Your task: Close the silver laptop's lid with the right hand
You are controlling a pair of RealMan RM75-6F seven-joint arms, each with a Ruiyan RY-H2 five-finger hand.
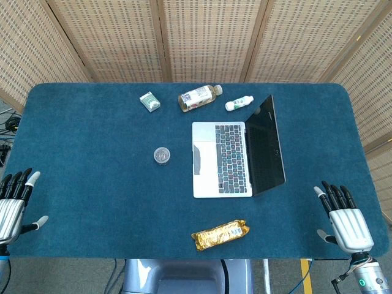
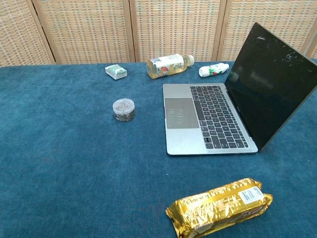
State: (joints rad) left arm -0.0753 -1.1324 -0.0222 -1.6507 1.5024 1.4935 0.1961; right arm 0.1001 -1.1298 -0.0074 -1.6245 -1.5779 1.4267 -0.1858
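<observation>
The silver laptop (image 1: 222,158) lies open right of the table's middle, its dark screen (image 1: 267,146) raised on the right side; the chest view shows its keyboard (image 2: 218,116) and its screen (image 2: 270,82) leaning back. My right hand (image 1: 345,220) hovers flat at the table's front right corner, fingers apart, holding nothing, well apart from the laptop. At the front left edge my left hand (image 1: 12,203) is also spread and holds nothing. Neither hand shows in the chest view.
A gold snack pack (image 1: 220,234) lies in front of the laptop. Behind it lie a juice bottle (image 1: 199,97) and a small white bottle (image 1: 239,103). A green-white box (image 1: 149,101) and a small round jar (image 1: 162,155) sit to the left. Wicker screens stand behind.
</observation>
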